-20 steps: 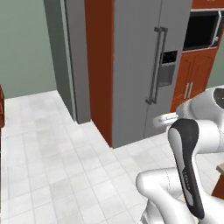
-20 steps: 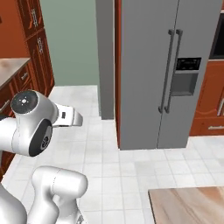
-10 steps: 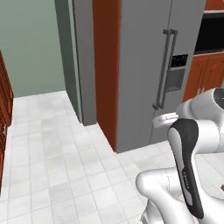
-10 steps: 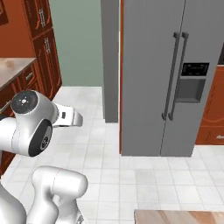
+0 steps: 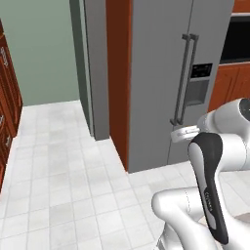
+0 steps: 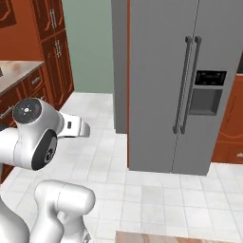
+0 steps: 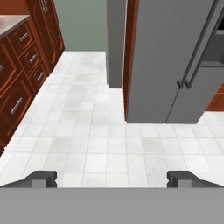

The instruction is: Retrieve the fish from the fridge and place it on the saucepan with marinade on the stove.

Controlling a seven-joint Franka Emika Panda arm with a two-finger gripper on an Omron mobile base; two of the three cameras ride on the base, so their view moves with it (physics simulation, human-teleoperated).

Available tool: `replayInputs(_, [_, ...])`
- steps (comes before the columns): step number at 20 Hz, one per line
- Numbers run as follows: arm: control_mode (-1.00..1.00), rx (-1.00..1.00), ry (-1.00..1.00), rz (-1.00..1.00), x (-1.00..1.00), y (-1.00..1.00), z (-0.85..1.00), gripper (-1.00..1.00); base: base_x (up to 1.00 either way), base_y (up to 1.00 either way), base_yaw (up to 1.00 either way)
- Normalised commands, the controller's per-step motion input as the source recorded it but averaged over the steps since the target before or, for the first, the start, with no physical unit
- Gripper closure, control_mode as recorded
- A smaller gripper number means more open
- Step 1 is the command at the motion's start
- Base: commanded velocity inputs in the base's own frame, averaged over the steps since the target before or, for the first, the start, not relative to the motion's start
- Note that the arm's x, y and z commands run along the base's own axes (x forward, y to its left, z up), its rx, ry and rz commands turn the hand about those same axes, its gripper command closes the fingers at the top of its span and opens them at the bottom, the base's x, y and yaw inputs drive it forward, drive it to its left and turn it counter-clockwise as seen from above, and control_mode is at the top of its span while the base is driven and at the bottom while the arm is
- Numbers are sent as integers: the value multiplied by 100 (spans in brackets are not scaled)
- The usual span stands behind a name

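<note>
Gripper (image 7: 112, 178): two small dark fingers (image 7: 43, 177) spread wide apart at the bottom of the hand view, nothing between them, hanging over bare floor.

Floor (image 7: 100, 131): pale square tiles, faintly mottled, thin grout lines, matte.

To one side in the hand view, a run of reddish-brown wood drawers (image 7: 19, 87) with short metal bar pulls, topped by a grey-beige worktop (image 7: 11, 24) (just its corner shows).

Fridge (image 6: 190, 85): tall, flat grey, side-by-side, both doors shut, so its contents are hidden and the fish cannot be seen. Two long dark vertical handles (image 6: 186, 85) sit close together at the door seam; a dark dispenser panel (image 6: 208, 92) with a recessed grey niche is set in the right door. A reddish-brown wood panel (image 5: 118, 83) flanks the fridge's left side, with a grey pillar (image 5: 95, 68) just beside it.

Behind: plain grey-green wall (image 5: 41, 49). In the left base view, a black wall oven (image 5: 239, 39) set in wood cabinetry is beyond the fridge.
</note>
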Motion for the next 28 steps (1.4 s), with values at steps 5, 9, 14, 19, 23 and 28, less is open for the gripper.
replayInputs(5, [100,0,0,0,0,0,0,-100,56,-23,4])
replayInputs(9, [100,0,0,0,0,0,0,-100,69,-8,0])
replayInputs(14, [100,0,0,0,0,0,0,-100,69,-2,0])
replayInputs(19, [100,0,0,0,0,0,0,-100,6,-31,0])
replayInputs(23, [100,0,0,0,0,0,0,-100,0,-61,1])
replayInputs(28, [100,0,0,0,0,0,0,-100,2,-84,1])
